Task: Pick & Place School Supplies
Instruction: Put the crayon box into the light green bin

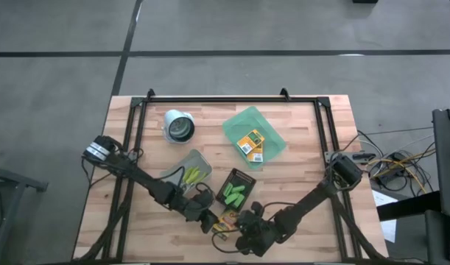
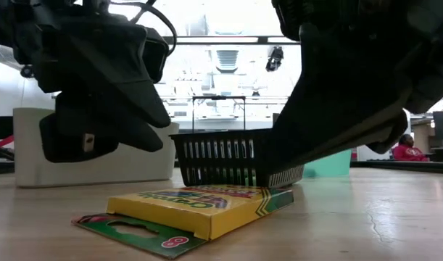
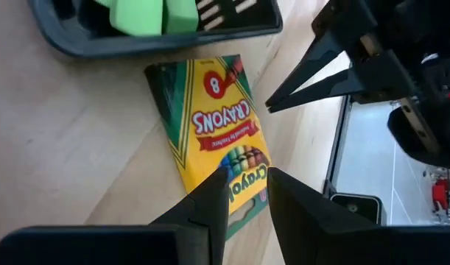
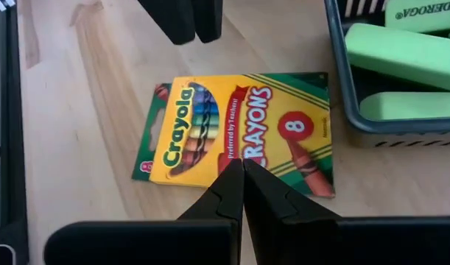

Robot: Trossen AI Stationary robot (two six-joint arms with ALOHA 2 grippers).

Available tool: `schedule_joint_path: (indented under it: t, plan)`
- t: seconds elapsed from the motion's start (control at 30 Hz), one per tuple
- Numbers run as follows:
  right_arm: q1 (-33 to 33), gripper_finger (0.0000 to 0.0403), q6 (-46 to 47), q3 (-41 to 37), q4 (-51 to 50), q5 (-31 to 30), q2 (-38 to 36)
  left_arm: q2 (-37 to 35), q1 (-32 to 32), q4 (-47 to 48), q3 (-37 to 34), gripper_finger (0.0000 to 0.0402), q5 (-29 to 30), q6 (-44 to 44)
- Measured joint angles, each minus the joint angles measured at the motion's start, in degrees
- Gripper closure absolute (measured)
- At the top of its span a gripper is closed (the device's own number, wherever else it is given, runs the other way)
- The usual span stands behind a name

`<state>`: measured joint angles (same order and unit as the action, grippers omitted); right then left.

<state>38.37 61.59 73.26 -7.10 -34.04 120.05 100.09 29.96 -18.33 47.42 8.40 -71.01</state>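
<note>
You're at the pickup step: the crayon box (image 4: pixel 239 132) lies flat on the table just beside the black basket (image 1: pixel 236 190). Your left gripper (image 3: pixel 243 188) hangs over the box's end, fingers narrowly parted and empty. Your right gripper (image 4: pixel 243 173) is pinched shut above the box's long edge, gripping nothing. Next, I'd judge, one gripper must straddle the box's edges and close.

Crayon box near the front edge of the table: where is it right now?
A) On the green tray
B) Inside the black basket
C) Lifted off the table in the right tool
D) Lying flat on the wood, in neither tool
D: the crayon box lies flat on the wood beside the black basket, with the shut right tool above it and the left tool over its end, neither gripping it.
</note>
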Motion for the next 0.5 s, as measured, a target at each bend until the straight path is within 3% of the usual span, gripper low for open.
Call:
schedule_joint_path:
  t: [0.5]
  plan:
    - [-0.7,0.0394,0.0,-1.7,0.7,0.1,0.1,0.0,-0.7,-0.7,0.0,0.0303,0.0,3.3]
